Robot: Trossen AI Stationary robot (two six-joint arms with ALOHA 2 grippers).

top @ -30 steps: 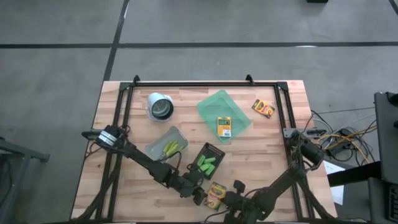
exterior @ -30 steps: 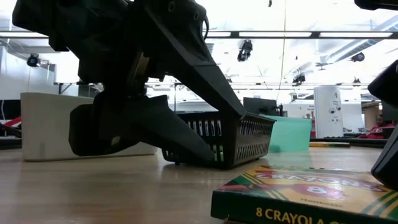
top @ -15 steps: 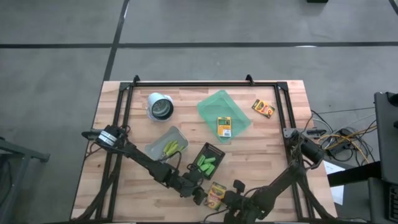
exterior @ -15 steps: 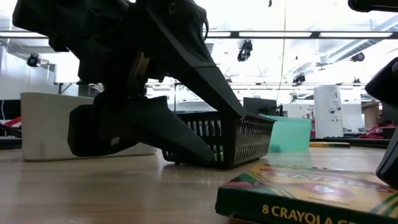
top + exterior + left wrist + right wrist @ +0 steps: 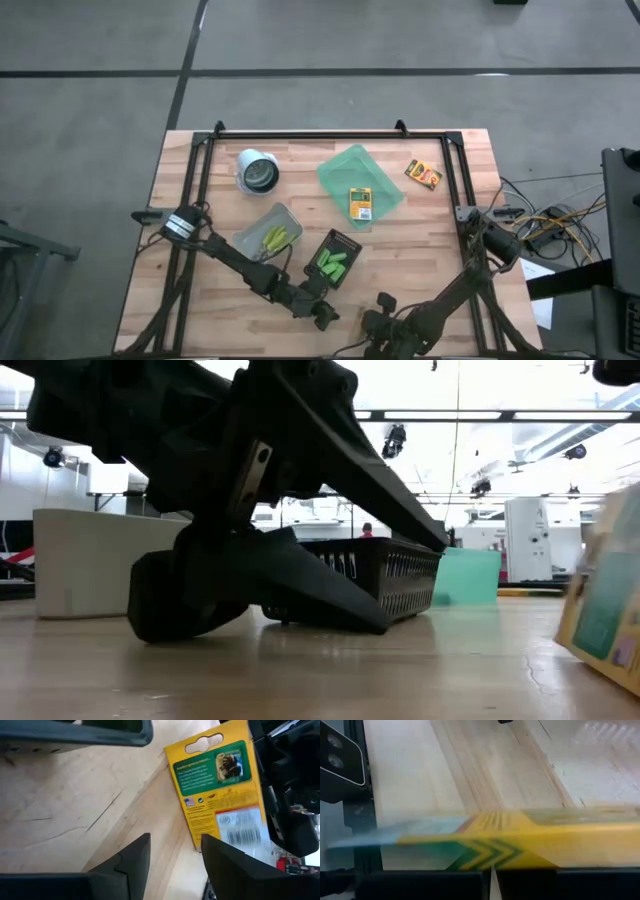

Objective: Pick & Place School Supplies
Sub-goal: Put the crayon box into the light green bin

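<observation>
While your right gripper (image 5: pixel 490 882) sits by a crayon box (image 5: pixel 520 840) near the table's (image 5: pixel 420 240) front edge, fingers pressed together, your left gripper (image 5: pixel 172 852) beside it, spread, empty.

Overhead looks straight down; low sits at tabletop; both share the black basket (image 5: pixel 337 259).

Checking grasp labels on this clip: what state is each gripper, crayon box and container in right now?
right gripper: jaws shut, empty
tipping crayon box: steeply tilted
left gripper: jaws open, empty
tray crayon box: flat in green tray
loose crayon box: flat on table
black basket: holds green markers
clear bin: holds green-handled tools
</observation>
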